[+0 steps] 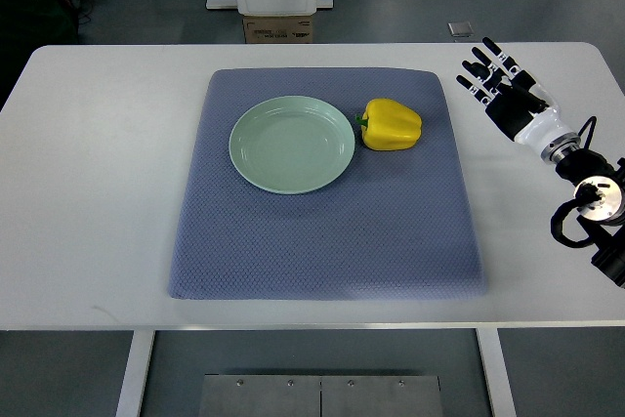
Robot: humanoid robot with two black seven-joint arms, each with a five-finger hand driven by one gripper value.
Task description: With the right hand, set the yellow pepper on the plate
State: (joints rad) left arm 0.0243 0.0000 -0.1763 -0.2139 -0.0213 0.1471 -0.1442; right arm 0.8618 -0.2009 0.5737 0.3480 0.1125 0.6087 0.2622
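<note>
Right hand (500, 88) hovers over the white bench (98, 192), off the right edge of the blue mat (322, 241), its fingers (479, 67) stretched out and spread, holding nothing. On that mat, toward its far right part, lies the yellow pepper (393, 125), well apart from the hand. Just left of the pepper, nearly touching its green stem, sits the pale green plate (291, 144), near the mat's far middle.

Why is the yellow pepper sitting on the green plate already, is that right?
Not quite. In the top view the yellow pepper lies on the blue mat, just right of the green plate, which holds nothing. The right hand isn't touching it.
</note>
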